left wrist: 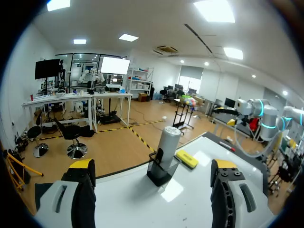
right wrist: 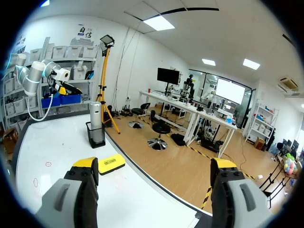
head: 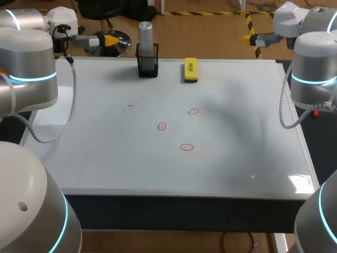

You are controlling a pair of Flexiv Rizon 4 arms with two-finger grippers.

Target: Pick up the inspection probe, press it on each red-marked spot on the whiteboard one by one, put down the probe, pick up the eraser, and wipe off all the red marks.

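Left end effector [head: 110, 40] and right end effector [head: 246, 38] face each other along the far edge of the whiteboard [head: 237, 158], with the tools between them.
The probe [head: 145, 32] stands upright in a holder [head: 147, 64] just ahead of the left end effector. The eraser [head: 190, 70] lies flat beyond the holder, apart from it, on the side nearer the right end effector. Well apart from both end effectors, mid-board, lie the far mark [head: 193, 111], the middle mark [head: 161, 126] and the near mark [head: 187, 147].

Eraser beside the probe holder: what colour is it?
The eraser is bright yellow on top with a dark underside, which shows best in the right wrist view.
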